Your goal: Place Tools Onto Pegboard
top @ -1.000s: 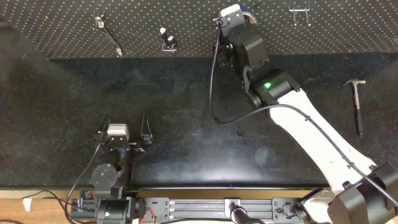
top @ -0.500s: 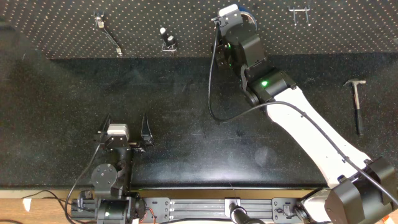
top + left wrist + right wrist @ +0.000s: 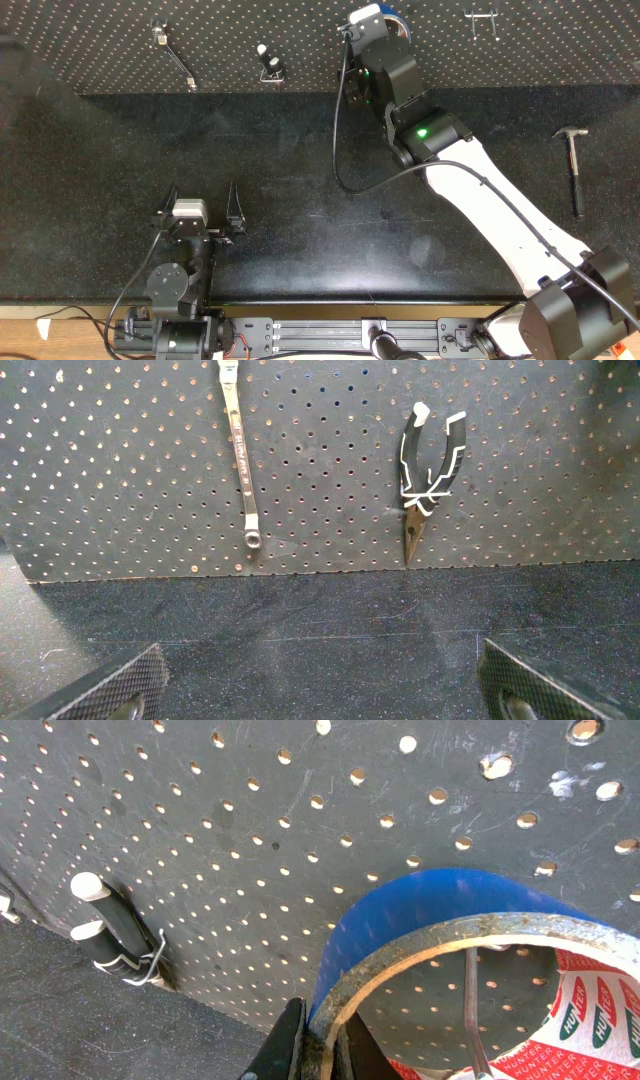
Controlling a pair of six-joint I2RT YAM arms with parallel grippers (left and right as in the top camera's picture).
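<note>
- Where the pegboard (image 3: 100, 40) rises along the far edge of the table (image 3: 300, 180), we find a wrench (image 3: 240, 455) hanging at the far left, head down.
- Near the table's front left, the left gripper (image 3: 330, 690) hovers with its fingers spread wide. It holds nothing and touches nothing.
- To the right of the wrench, a pair of pliers (image 3: 425, 470) hangs on a wire hook, nose down. The left wrist view shows the pliers whole and all but the top of the wrench, while the right wrist view catches only the pliers' white-tipped handles and the wrench's lower end.
- Right of the middle, the right gripper (image 3: 320, 1045) is up against the board, its fingers pinched on the rim of a blue tape roll (image 3: 430, 920).
- In the right wrist view we see a thin metal rod (image 3: 470, 1010) inside the roll's opening. We cannot tell whether the roll hangs on it. From above, just a sliver of blue peeks past the wrist.
- Further right, a bare double hook (image 3: 482, 22) sticks out of the board.
- At the far right, a hammer (image 3: 573, 170) lies on the table, well apart from both arms.
</note>
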